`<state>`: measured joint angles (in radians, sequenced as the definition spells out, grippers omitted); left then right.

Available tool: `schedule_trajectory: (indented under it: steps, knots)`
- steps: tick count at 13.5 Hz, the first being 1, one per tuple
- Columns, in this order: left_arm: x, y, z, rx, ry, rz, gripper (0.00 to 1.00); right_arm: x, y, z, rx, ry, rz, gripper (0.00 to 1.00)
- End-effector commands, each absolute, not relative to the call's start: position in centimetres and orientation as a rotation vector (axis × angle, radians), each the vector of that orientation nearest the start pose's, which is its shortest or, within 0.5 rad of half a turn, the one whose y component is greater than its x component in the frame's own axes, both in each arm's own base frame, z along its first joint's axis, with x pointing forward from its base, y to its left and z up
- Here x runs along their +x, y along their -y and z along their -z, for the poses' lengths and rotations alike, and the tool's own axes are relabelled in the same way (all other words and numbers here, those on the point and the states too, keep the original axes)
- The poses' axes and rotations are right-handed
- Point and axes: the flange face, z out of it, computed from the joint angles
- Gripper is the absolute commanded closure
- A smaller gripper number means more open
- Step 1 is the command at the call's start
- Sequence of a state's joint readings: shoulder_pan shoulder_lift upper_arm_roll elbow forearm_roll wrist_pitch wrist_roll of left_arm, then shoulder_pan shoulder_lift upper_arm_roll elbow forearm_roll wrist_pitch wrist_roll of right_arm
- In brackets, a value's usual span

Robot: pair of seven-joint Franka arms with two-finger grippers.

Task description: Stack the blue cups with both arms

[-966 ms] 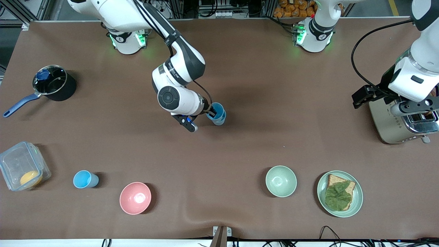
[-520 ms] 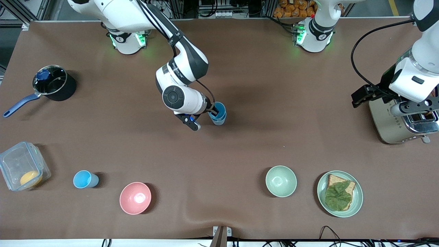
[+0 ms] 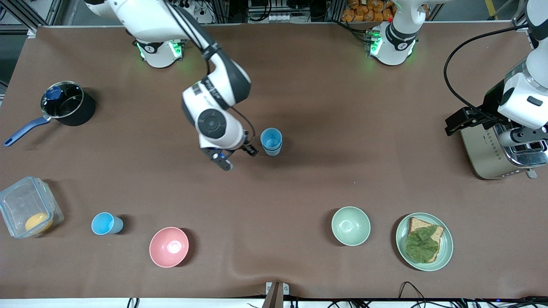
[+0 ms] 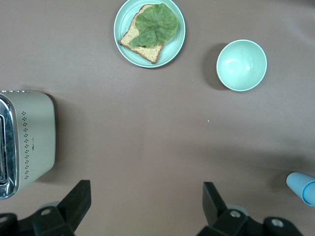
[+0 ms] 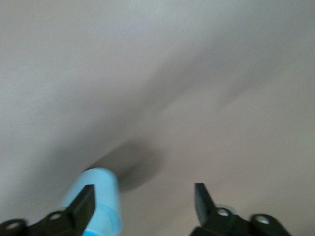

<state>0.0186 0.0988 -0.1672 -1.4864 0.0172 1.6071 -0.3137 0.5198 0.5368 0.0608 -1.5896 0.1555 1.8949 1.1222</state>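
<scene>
Two white jointed arms work over the brown table (image 3: 325, 179). The right arm's black two-finger gripper (image 3: 250, 150) hangs beside a stack of small light-blue plastic cups (image 3: 271, 141), its fingers (image 5: 83, 206) spread apart and holding nothing; the stack stands upright just clear of the fingertips. The left arm waits with its gripper (image 4: 145, 209) above the silver metal toaster (image 3: 492, 149), fingers (image 4: 76, 201) wide open and empty; in its wrist view the toaster shows just outside one finger. A single light-blue plastic tumbler (image 3: 105, 223) stands well apart from both grippers, between a clear plastic lidded box (image 3: 25, 211) and a round pink bowl (image 3: 168, 247).
</scene>
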Motion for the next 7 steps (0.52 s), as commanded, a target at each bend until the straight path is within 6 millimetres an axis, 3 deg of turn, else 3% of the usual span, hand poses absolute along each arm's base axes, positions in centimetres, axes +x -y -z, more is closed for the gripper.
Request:
schedule_trajectory:
  steps: [1, 4, 7]
  knots:
    - [57.6, 8.2, -61.9, -3.158, 0.157, 0.047, 0.0, 56.8, -30.3, -33.6, -3.11, -0.682, -0.53, 0.0]
    - [57.3, 8.1, -62.0, -3.151, 0.127, 0.028, 0.0, 58.1, -23.9, -35.3, -3.114, -0.513, -0.596, 0.0]
    - [57.3, 8.2, -62.2, -3.147, 0.117, 0.034, 0.0, 58.5, -14.3, -37.0, -3.128, -0.247, -0.577, 0.0]
